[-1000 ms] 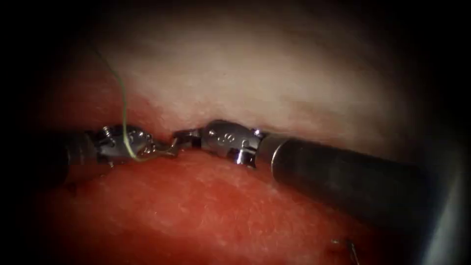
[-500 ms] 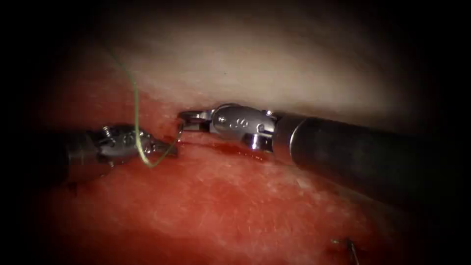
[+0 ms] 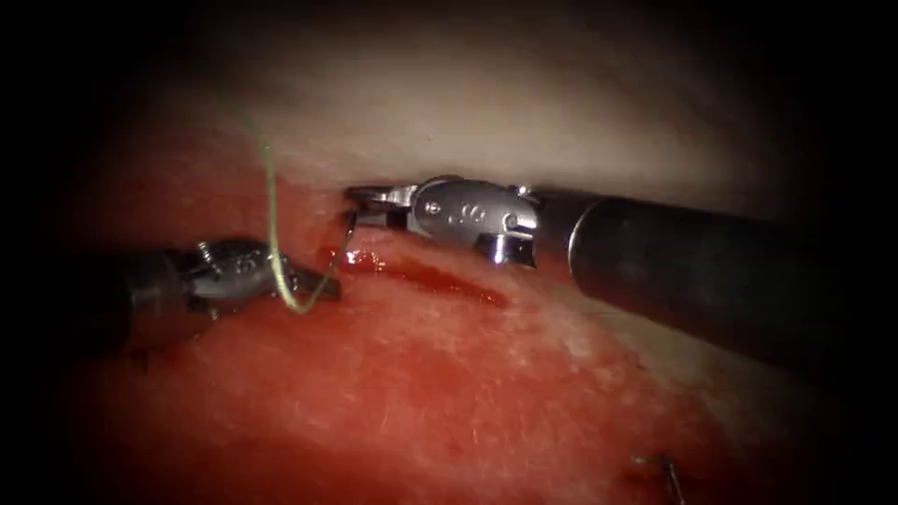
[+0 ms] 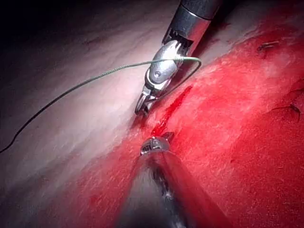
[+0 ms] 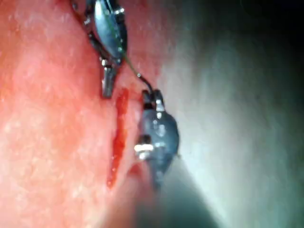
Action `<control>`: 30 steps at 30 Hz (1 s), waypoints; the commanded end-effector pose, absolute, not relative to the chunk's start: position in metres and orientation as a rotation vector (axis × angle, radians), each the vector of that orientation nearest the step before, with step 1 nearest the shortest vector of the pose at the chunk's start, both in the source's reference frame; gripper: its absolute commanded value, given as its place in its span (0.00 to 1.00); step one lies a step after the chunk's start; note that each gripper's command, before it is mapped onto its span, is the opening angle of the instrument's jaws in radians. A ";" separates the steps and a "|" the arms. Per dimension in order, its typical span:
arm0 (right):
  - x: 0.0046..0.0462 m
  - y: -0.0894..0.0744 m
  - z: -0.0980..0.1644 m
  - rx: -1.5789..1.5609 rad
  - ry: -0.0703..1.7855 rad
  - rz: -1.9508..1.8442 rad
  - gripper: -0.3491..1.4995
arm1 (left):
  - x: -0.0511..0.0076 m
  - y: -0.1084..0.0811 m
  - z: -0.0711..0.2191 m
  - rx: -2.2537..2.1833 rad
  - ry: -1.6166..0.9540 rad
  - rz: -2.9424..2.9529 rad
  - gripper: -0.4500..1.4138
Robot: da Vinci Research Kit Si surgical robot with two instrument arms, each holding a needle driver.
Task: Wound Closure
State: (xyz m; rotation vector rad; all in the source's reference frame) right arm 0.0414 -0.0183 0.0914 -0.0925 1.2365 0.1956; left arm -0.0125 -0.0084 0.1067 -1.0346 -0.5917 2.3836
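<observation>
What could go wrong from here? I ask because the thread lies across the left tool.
1. The thread, trailing from the needle in the right tool's shut jaws, loops across the left tool. Any pull could snag or fray it there.
2. Both tool tips sit close beside the cut. A slip might gouge the tissue.

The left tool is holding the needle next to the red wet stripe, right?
No. The right tool holds the needle, by one end, clear of the tissue, as the endoscope view shows. The left tool seems to hold nothing. The needle is beside the red fluid.
</observation>
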 end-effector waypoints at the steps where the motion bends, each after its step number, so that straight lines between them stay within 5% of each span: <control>1: 0.0422 -0.018 0.092 -0.103 1.242 0.189 0.00 | -0.0130 -0.008 0.107 -1.036 -0.594 2.385 0.00; 30: 0.0412 -0.016 0.090 -0.172 1.251 0.216 0.00 | -0.0130 -0.009 0.107 -1.032 -0.594 2.389 0.00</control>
